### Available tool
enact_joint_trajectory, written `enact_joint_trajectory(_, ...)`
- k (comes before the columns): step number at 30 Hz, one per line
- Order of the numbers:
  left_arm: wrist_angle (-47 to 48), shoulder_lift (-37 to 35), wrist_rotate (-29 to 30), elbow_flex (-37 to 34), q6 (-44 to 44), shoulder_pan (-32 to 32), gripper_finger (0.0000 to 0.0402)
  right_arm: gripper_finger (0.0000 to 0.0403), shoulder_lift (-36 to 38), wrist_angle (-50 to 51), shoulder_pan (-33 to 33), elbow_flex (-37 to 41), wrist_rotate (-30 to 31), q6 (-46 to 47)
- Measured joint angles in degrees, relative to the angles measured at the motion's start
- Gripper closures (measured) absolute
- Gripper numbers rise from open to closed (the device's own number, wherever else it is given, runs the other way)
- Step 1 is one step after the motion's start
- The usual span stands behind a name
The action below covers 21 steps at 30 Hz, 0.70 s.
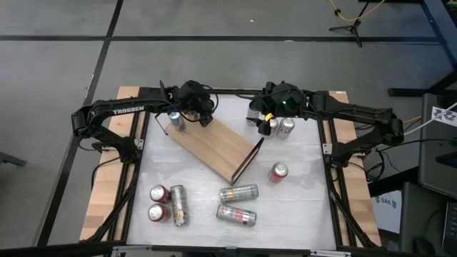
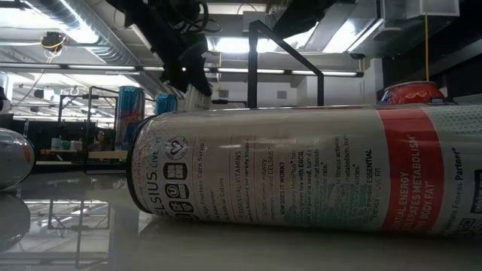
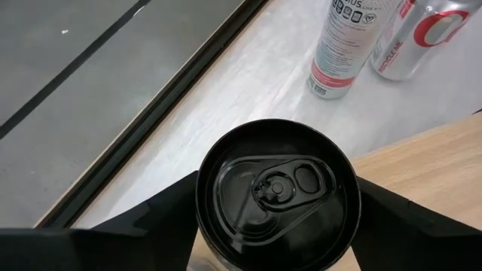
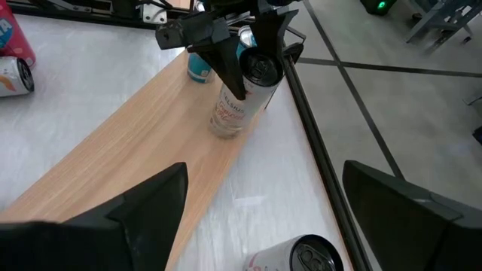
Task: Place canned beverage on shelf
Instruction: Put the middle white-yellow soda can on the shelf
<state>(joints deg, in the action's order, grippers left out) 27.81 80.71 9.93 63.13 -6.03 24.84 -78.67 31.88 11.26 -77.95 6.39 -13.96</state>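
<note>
This was a robotics lab or industrial workshop, not a home. The white-topped desk point(image 1: 300, 178) stood on a bare grey concrete floor point(image 1: 57, 64) crossed by dark seams. A tripod's legs point(image 1: 348, 28) and a yellow cable point(image 1: 350, 13) sat at about one o'clock from the desk. Level across the desk, an open ceiling showed exposed ducting point(image 2: 83, 30) and strip lights point(image 2: 45, 68), with metal racking point(image 2: 90, 113) far back at eleven o'clock.

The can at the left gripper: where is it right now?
The can stands upright on the far left end of the shelf, between the left gripper's fingers, with a blue can just behind it.
</note>
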Motion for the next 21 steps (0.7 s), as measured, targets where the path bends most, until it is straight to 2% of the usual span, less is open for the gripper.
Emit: enact_joint_trajectory(21, 0.1, 0.0, 0.0, 0.0, 0.1, 0.0, 0.0122, 0.0054, 0.0, 0.0, 0.0, 0.0, 0.0, 0.0)
